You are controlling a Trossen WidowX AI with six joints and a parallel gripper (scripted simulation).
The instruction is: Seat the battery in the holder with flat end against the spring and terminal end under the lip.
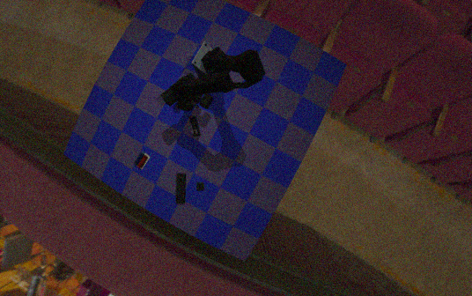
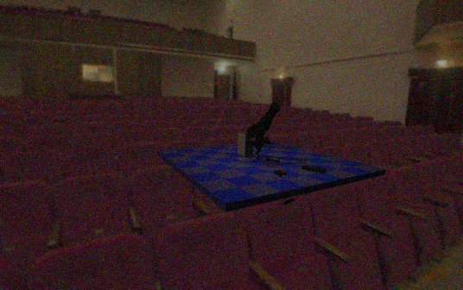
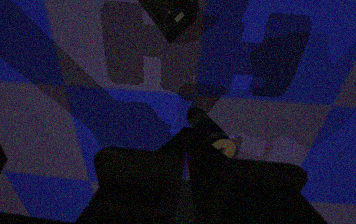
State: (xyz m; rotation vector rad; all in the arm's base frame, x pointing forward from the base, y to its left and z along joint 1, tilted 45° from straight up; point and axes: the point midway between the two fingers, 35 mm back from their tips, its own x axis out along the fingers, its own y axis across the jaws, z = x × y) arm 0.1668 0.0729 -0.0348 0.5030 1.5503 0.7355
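The gripper (image 3: 188,137) was clenched tight on the battery, its dark fingers holding it at their tips over the mat. It was a short dark cylinder held at a tilt, its pale round end turned toward the wrist camera, apart from a dark oblong thing (image 3: 172,17) farther ahead. Beneath them spread a blue-and-grey checked mat (image 1: 273,132) on a board, set among rows of red theatre seats (image 2: 86,194) in a dim hall.
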